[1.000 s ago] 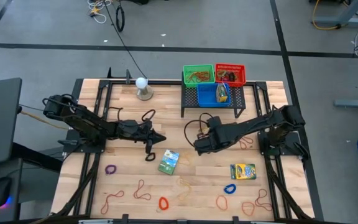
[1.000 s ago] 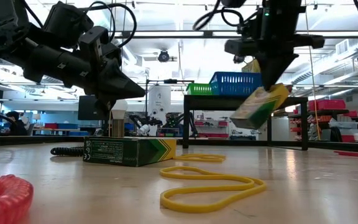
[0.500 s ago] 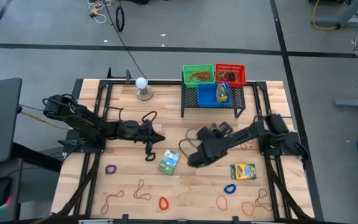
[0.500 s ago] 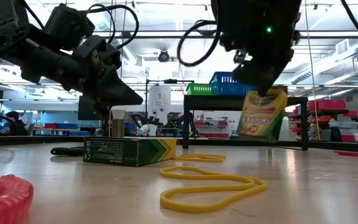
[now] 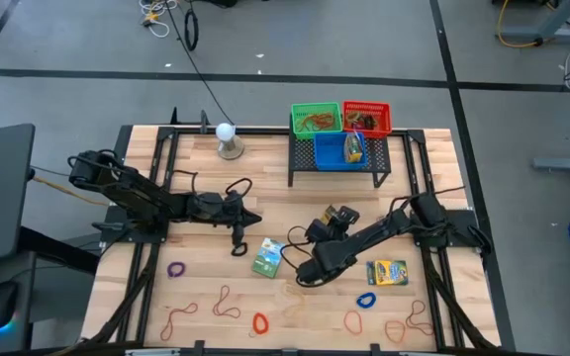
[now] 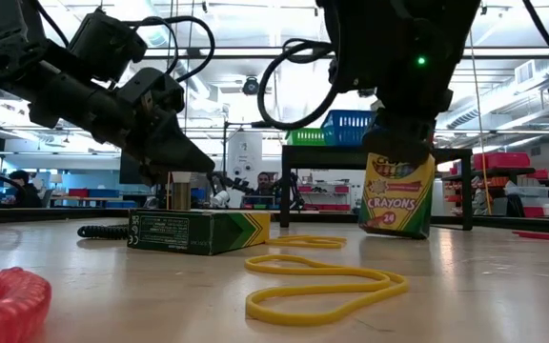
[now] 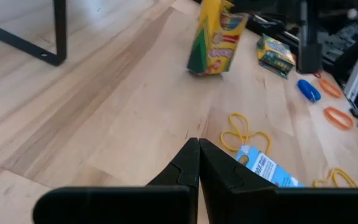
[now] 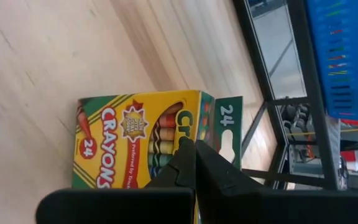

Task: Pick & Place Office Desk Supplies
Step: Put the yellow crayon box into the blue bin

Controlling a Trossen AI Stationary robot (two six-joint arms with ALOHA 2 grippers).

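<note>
Crayon box, yellow, 24-count [image 6: 396,195]: stands upright on the table [image 5: 433,148], long axis vertical, directly beneath the right gripper [image 5: 305,270]. Pinched at its top flap by fully closed fingers [image 8: 188,165]; partly hidden under the arm in the high view.

Bearing for the coming move: lies at mid-table, with the black mesh rack [image 5: 291,163] and its baskets away toward the far edge, well apart from the box. Right arm plainly the nearer, already on the box; probably needs a straight lift before any carry, since a tall box held by a thin flap is likely to swing.

Left gripper [image 5: 252,218]: closed tight, holding nothing, hovering above bare wood left of centre, waiting.

Count, crayon boxes on the table: three. One held upright as above; one green crayon box [image 5: 268,259] lying flat just beside the right gripper; one yellow crayon box [image 5: 387,272] lying flat nearer the right edge.

Count, baskets on the rack: three, namely green basket [image 5: 316,120], red basket [image 5: 367,117] and blue basket [image 5: 334,153], the first two already holding items too small to name, the blue one a crayon box.

Count, small loops: one purple loop [image 5: 176,268], one blue loop [image 5: 366,300], two orange-red loops [image 5: 260,322].

Count, rubber bands: several reddish-tan rubber bands [image 5: 226,302] along the near edge, exact number uncertain; a yellow rubber band [image 6: 322,286] near the green box.
</note>
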